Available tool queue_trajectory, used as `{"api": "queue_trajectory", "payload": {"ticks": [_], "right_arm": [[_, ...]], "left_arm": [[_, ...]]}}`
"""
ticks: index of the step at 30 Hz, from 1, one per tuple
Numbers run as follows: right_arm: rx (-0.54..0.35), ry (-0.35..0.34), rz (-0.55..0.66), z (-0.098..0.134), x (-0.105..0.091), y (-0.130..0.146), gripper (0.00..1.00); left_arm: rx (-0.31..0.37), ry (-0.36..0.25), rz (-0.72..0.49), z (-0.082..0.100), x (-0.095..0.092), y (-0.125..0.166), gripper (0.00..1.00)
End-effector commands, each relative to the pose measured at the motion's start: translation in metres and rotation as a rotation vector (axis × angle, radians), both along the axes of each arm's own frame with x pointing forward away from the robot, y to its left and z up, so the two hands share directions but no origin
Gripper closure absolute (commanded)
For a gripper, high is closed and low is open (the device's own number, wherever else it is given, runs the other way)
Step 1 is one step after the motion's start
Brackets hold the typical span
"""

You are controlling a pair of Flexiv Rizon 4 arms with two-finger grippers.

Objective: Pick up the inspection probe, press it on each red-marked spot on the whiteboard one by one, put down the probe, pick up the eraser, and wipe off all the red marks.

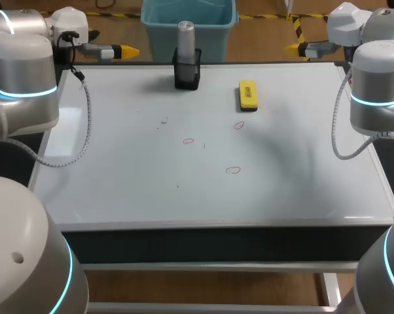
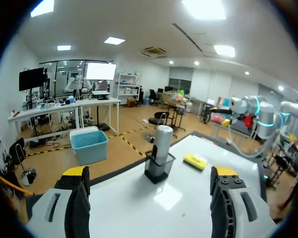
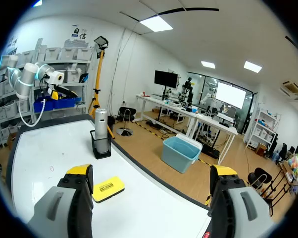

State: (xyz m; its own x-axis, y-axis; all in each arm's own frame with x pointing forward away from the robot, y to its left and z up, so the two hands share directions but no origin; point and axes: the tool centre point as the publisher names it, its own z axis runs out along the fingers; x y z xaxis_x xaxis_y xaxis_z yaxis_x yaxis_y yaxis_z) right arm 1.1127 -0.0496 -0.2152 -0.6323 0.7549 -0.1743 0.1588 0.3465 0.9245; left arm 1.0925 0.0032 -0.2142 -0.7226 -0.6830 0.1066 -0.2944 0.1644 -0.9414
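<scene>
One probe (image 1: 186, 38) | long axis upright in black holder (image 1: 186, 75) | straight ahead of left gripper (image 1: 128, 51), nearer than right gripper (image 1: 294, 48) | fingers of both spread, empty

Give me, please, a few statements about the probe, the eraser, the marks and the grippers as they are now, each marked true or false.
1. The inspection probe stands upright in its black holder. True.
2. The left gripper is shut on the eraser. False: it is open and empty, and the eraser lies flat on the whiteboard.
3. Three red marks show on the whiteboard. True.
4. The eraser lies on the left arm's side of the holder. False: it lies on the right arm's side.
5. The right gripper is open and holds nothing. True.
</scene>
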Motion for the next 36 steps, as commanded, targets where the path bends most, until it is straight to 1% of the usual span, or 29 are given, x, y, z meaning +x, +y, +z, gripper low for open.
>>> {"api": "queue_trajectory", "payload": {"ticks": [1,2,3,5,6,7,8,11,13,15,16,20,22,28,36], "right_arm": [[0.001,-0.001,0.0,0.0,0.0,0.0,0.0],[0.001,-0.001,0.0,0.0,0.0,0.0,0.0],[0.001,-0.001,0.0,0.0,0.0,0.0,0.0],[0.001,-0.001,0.0,0.0,0.0,0.0,0.0],[0.001,-0.001,0.0,0.0,0.0,0.0,0.0],[0.001,-0.001,0.0,0.0,0.0,0.0,0.0],[0.001,-0.001,0.0,0.0,0.0,0.0,0.0],[0.001,-0.001,0.0,0.0,0.0,0.0,0.0],[0.001,-0.001,0.0,0.0,0.0,0.0,0.0],[0.001,-0.001,0.0,0.0,0.0,0.0,0.0],[0.001,-0.001,0.0,0.0,0.0,0.0,0.0],[0.001,-0.001,0.0,0.0,0.0,0.0,0.0],[0.001,-0.001,0.0,0.0,0.0,0.0,0.0],[0.001,-0.001,0.0,0.0,0.0,0.0,0.0],[0.001,-0.001,0.0,0.0,0.0,0.0,0.0]], "left_arm": [[-0.012,-0.042,-0.121,-0.007,0.022,-0.002,0.0],[-0.008,-0.05,-0.137,-0.007,0.025,-0.004,0.0],[-0.015,-0.077,-0.189,-0.007,0.028,-0.008,0.0],[-0.004,-0.085,-0.213,-0.008,0.033,-0.013,0.0],[-0.008,-0.104,-0.264,-0.009,0.036,-0.017,0.0],[-0.01,-0.105,-0.278,-0.01,0.039,-0.019,0.0],[-0.026,-0.12,-0.32,-0.012,0.042,-0.022,0.0],[-0.044,-0.145,-0.392,-0.015,0.049,-0.03,0.0],[-0.072,-0.168,-0.427,-0.017,0.054,-0.034,0.0],[-0.082,-0.181,-0.45,-0.018,0.057,-0.036,0.0],[-0.104,-0.198,-0.468,-0.02,0.06,-0.039,0.0],[-0.128,-0.228,-0.538,-0.019,0.068,-0.047,0.0],[-0.145,-0.235,-0.568,-0.02,0.074,-0.051,0.0],[-0.162,-0.236,-0.641,-0.021,0.089,-0.073,0.0],[-0.182,-0.229,-0.675,-0.023,0.095,-0.104,0.0]]}}
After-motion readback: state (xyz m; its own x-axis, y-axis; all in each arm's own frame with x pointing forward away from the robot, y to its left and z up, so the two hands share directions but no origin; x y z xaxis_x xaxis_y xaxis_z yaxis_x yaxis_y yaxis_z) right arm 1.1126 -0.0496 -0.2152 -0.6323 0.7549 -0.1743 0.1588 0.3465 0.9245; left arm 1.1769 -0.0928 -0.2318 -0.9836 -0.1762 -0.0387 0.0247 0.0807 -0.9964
